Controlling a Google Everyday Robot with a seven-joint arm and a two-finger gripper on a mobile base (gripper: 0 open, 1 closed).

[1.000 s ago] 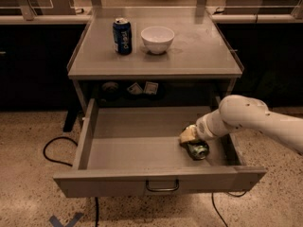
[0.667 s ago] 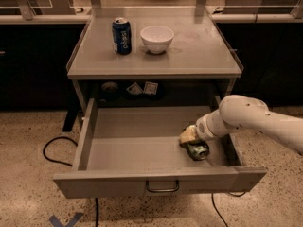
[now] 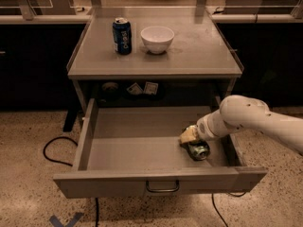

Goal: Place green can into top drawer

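Note:
The top drawer [image 3: 94, 186] is pulled wide open, its flat front panel and wire handle [image 3: 162, 188] facing me. The green can [image 3: 198, 150] lies on its side on the drawer floor at the right, silver top toward the front. My gripper [image 3: 188, 136] reaches in from the right and sits right over the can's back end, touching or nearly touching it. The white arm [image 3: 246, 117] crosses the drawer's right wall.
A blue can [image 3: 122, 36] and a white bowl [image 3: 157, 39] stand on the table top [image 3: 199, 51] above the drawer. Small objects lie on the shelf under the top [image 3: 142, 89]. A black cable [image 3: 52, 150] loops on the floor at the left.

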